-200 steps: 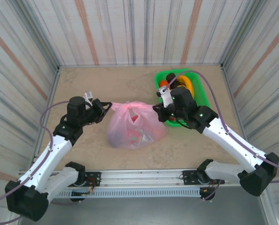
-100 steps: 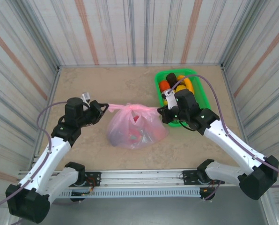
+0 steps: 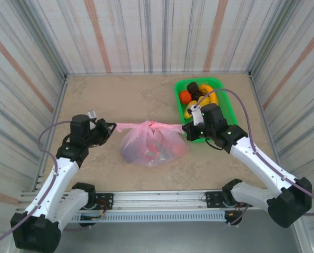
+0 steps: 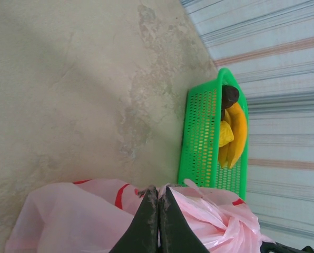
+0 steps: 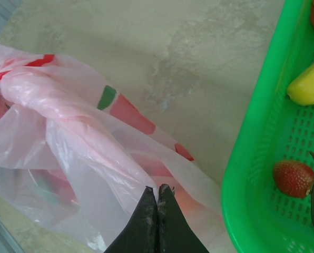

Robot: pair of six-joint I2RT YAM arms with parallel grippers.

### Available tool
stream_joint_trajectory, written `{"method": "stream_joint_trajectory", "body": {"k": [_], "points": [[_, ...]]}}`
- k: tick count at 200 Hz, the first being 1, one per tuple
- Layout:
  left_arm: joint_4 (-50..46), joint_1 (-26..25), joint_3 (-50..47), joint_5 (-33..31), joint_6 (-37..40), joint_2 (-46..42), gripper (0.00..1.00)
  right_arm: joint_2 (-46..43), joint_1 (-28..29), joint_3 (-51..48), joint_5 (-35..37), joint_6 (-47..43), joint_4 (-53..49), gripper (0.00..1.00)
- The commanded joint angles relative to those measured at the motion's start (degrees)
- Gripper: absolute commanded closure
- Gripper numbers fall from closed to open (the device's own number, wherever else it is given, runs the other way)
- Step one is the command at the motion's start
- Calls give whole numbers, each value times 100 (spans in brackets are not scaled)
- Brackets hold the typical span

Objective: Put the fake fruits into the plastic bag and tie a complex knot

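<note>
The pink plastic bag [image 3: 149, 146] lies mid-table, with reddish fake fruits [image 3: 148, 153] showing dimly through it. Its handle strips stretch sideways in a taut line, meeting at the small knot [image 3: 153, 125] above the bag. My left gripper [image 3: 113, 126] is shut on the left strip; in the left wrist view its gripper [image 4: 158, 191] pinches pink film of the bag [image 4: 67, 216]. My right gripper [image 3: 186, 129] is shut on the right strip; in its own view the right gripper [image 5: 157, 188] bites the bag [image 5: 72, 110], and a twisted bunch [image 5: 4, 74] sits at the far left.
A green tray [image 3: 207, 79] stands just behind the right gripper with an orange [image 3: 185, 96], a dark fruit [image 3: 193, 88] and bananas [image 3: 211, 97]. Its rim [image 5: 252, 158] runs close to the right fingers, with a small red fruit [image 5: 294, 178] inside. Striped walls enclose the table.
Both grippers have moved apart, left one leftward and right one rightward. The handle strips are still stretched in a taut line, and the knot sits above the bag.
</note>
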Motion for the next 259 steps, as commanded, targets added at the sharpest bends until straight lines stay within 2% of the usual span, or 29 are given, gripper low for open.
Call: {"method": "stream_joint_trajectory", "body": {"k": [1,85,259], "points": [[-229,301,-179,-889,208,-79,100,-160,-342,-215,743,159,-538,100],[-290,415,-408,-952,358,-62,100,-174,-703,-637,620,195,-422,100],[-127,420,-407,-719,350,9,100,-166,-706,-683,141,218,-75,100]]}}
